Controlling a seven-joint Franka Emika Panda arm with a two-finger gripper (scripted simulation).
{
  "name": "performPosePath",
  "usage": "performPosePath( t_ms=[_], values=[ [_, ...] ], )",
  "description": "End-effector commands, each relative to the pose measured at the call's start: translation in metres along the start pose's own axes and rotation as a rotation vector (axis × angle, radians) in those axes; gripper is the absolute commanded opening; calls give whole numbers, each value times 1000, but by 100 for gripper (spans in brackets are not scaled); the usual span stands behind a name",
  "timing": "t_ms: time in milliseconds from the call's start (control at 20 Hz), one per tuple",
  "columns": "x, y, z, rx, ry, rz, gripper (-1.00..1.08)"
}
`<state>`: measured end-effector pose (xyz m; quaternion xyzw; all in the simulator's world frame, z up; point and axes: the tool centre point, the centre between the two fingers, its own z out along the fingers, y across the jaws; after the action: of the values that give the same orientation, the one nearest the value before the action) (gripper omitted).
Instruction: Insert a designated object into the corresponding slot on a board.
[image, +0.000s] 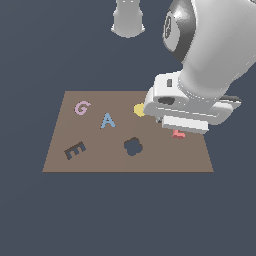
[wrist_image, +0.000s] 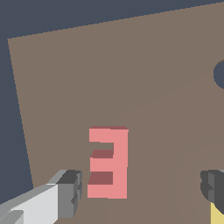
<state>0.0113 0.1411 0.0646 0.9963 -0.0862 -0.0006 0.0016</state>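
Gripper (wrist_image: 140, 192): I see my jaws spread wide, straddling the red letter E (wrist_image: 108, 162) and holding nothing.
Red letter E: lies flat near the board's (image: 100, 162) corner, mostly hidden under my hand in the exterior view.
Risk: I judge an off-centre close could twist it.
E-shaped slot (image: 75, 150): empty, well apart, near the opposite corner.
Clover-shaped cutout (image: 133, 146): empty.
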Motion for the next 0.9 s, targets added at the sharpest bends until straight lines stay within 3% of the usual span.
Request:
performPosePath(
  t_ms=[0, 300, 850],
  values=[
    [2, -12, 8, 2, 1, 14, 100],
    [3, -25, 16, 4, 1, 26, 100],
    [4, -24, 28, 3, 1, 24, 100]
  ],
)
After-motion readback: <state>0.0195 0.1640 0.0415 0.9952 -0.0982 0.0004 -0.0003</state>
